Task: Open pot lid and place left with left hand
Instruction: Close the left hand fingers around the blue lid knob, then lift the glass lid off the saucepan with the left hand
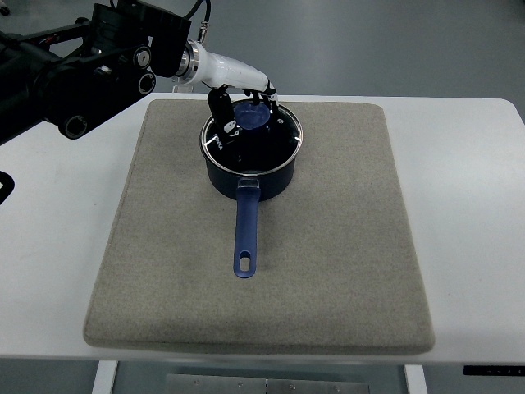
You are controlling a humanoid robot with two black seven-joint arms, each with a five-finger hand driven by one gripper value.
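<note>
Pot handle point(245, 234) points nearward; left hand point(238, 103) fingers point(220, 111) grasp lid point(252, 138), its knob showing between them.

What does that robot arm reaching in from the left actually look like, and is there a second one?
Only the left arm shows. Its upper part is bulky black framework with round silver-rimmed joints and bolts, and a black cable loops over the top. A silver ring joins it to a smooth white forearm section. The left hand has slim black fingers. No right arm is in view.
</note>
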